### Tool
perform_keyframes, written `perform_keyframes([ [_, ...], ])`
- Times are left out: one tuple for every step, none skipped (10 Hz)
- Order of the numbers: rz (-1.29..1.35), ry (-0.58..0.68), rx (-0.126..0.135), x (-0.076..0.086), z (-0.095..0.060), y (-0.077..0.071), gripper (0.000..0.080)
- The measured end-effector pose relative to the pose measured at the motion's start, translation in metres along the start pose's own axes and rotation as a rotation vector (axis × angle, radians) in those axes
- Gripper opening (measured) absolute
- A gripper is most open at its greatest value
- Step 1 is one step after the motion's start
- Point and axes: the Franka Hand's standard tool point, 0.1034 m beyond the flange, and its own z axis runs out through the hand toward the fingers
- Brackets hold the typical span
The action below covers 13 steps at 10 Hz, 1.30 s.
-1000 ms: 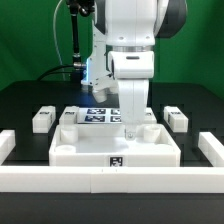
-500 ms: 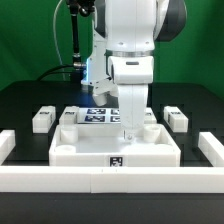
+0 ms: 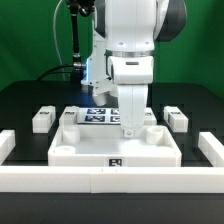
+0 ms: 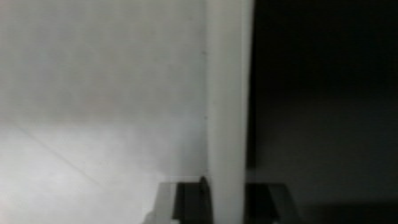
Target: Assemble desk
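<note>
The desk's white tabletop (image 3: 95, 148) lies flat at the middle of the table, rim up, a tag on its front edge. My gripper (image 3: 128, 130) points straight down at the tabletop's far rim. In the wrist view that rim (image 4: 228, 100) runs as a thin white wall between my two dark fingers (image 4: 187, 203), and the gripper (image 4: 228, 203) is shut on it. Two white block legs (image 3: 42, 119) (image 3: 68, 116) lie at the exterior view's left of the tabletop. Two more legs (image 3: 176, 119) (image 3: 151, 117) lie at its right.
The marker board (image 3: 98, 115) lies flat just behind the tabletop, partly hidden by my arm. Low white border rails run along the front (image 3: 110, 181) and both sides (image 3: 8, 143) (image 3: 212, 148) of the black table. A black camera stand (image 3: 76, 50) rises at the back.
My fingers have closed onto the tabletop's far rim. The tabletop has shifted slightly toward the front; the arm and the legs stand nearly where they were.
</note>
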Motion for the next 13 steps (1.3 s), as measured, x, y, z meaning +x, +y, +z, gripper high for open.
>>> perform_keyframes([
  [0.000, 0.000, 0.000, 0.000, 0.000, 0.000, 0.0057],
  [0.000, 0.000, 0.000, 0.000, 0.000, 0.000, 0.0057],
  [0.000, 0.000, 0.000, 0.000, 0.000, 0.000, 0.0057],
  [0.000, 0.000, 0.000, 0.000, 0.000, 0.000, 0.0057],
  [0.000, 0.000, 0.001, 0.001, 0.000, 0.000, 0.0057],
  [-0.004, 0.000, 0.009, 0.007, -0.002, 0.004, 0.0057],
  [-0.016, 0.002, 0.009, 0.014, -0.003, 0.010, 0.0057],
  [-0.023, 0.005, 0.008, 0.020, -0.002, 0.015, 0.0057],
  [-0.024, 0.009, 0.008, 0.028, -0.001, 0.020, 0.0057],
  [-0.024, 0.015, 0.002, 0.036, 0.000, 0.025, 0.0058],
  [-0.021, 0.017, 0.001, 0.042, 0.000, 0.029, 0.0058],
  [-0.017, 0.020, 0.000, 0.048, 0.000, 0.033, 0.0058],
  [-0.013, 0.021, 0.011, 0.053, 0.000, 0.035, 0.0058],
])
